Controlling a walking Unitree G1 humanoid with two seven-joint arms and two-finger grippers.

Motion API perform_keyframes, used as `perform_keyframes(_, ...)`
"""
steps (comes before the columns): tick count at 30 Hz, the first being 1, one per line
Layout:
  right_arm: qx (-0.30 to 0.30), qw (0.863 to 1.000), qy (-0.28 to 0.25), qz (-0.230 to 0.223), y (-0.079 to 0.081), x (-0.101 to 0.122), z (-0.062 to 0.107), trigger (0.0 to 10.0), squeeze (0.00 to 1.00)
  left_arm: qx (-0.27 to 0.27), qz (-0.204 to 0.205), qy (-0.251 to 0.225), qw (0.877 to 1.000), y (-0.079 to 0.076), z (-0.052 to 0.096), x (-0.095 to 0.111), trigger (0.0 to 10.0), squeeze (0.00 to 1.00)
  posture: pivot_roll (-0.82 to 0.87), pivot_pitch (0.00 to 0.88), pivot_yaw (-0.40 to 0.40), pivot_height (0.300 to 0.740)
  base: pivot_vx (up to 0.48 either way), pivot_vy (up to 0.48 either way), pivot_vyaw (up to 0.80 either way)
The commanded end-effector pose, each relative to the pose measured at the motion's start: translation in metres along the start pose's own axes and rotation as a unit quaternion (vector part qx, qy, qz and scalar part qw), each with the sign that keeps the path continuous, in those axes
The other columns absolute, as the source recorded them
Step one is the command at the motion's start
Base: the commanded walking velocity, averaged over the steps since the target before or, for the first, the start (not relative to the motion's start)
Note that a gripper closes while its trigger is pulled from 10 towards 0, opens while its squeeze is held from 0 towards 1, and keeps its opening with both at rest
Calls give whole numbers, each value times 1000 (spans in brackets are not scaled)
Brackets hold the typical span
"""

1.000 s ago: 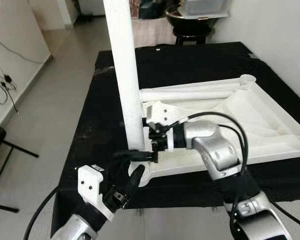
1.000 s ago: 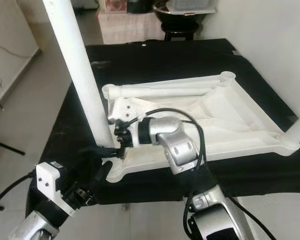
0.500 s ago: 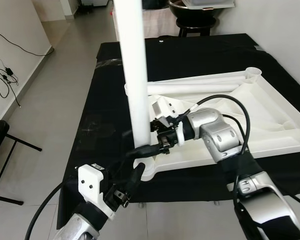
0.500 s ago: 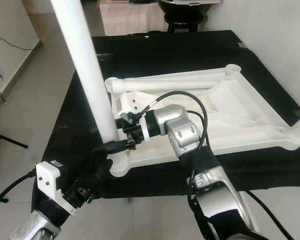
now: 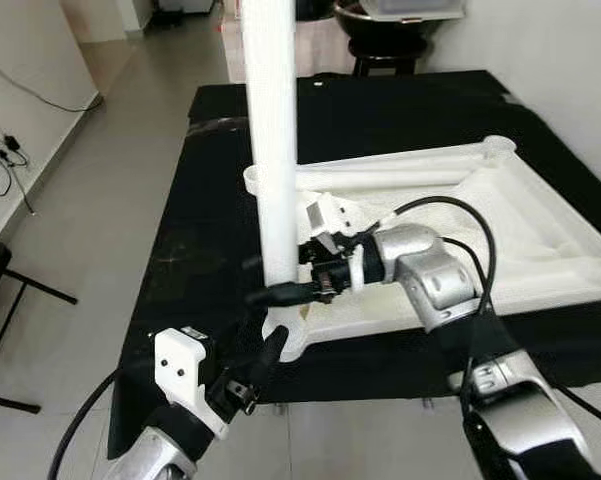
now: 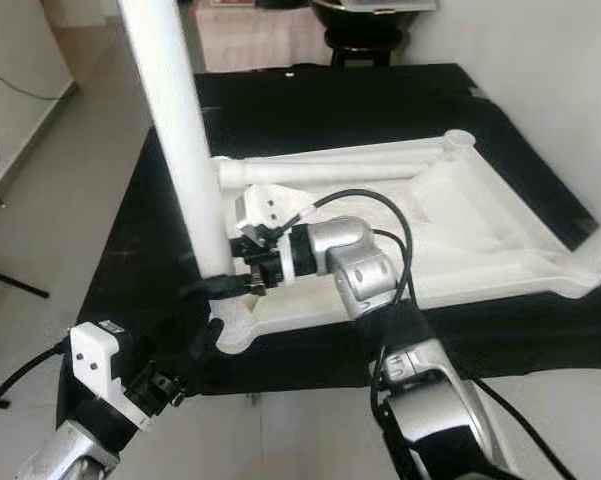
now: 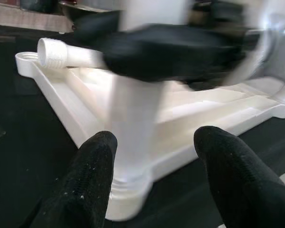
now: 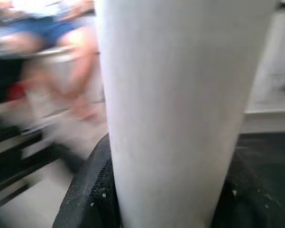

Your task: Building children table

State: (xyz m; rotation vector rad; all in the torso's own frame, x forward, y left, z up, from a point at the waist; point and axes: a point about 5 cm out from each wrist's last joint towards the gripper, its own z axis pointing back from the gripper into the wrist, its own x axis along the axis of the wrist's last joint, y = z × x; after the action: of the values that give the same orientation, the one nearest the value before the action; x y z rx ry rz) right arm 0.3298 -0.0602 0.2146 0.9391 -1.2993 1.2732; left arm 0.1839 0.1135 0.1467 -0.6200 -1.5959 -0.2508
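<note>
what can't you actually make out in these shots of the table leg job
- Top of the upright white leg: cut off by the upper edge in both eye views.
- Where the leg meets its socket in the upside-down tabletop: right hand covers it in the left eye view.
- Right hand's grip: right wrist view is blurred, with the leg hiding most of the black fingers.
- Left wrist view: a dark blur crosses the leg above the open left hand.

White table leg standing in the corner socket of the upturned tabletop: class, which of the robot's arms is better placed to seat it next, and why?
Right. The right gripper is clamped around the base of the table leg, just above the tabletop corner. The left gripper hangs open above the black mat, apart from it.
</note>
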Motion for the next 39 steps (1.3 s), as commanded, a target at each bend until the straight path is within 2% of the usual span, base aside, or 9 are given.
perform_keyframes(1,-326,943,68,-27,0,-30,10,0,0,0,-4,1,1000,1,2,3,10000,0,58,171,27,740,0,0,0)
perform_keyframes(5,-380,921,64,-49,16,-32,6,0,0,-1,-5,2,1000,3,2,3,10000,0,54,161,35,740,0,0,0)
perform_keyframes(16,-325,944,51,-25,13,-16,-15,0,0,-2,-9,7,1000,8,0,2,10000,0,63,137,37,740,0,0,0)
perform_keyframes(17,-296,954,45,-32,15,-16,-20,10000,0,1,-10,6,1000,8,0,2,10000,0,69,139,38,740,0,0,0)
perform_keyframes(19,-276,959,41,-38,17,-15,-23,10000,0,3,-11,5,1000,8,0,2,10000,0,69,139,38,740,0,0,0)
perform_keyframes(20,-209,977,13,-43,20,-10,-30,10000,1000,4,-11,5,1000,9,0,2,10000,0,70,141,37,740,0,0,0)
perform_keyframes(27,-74,995,-57,-22,28,16,-34,10000,1000,2,-10,5,1000,8,0,3,10000,0,61,146,39,740,0,0,0)
perform_keyframes(28,-36,998,-50,-9,29,17,-32,10000,0,1,-9,5,1000,7,0,3,10000,0,62,151,38,740,0,0,0)
perform_keyframes(39,125,991,-6,42,13,26,-17,10000,0,1,-6,3,1000,3,1,4,10000,0,77,171,27,740,0,0,0)
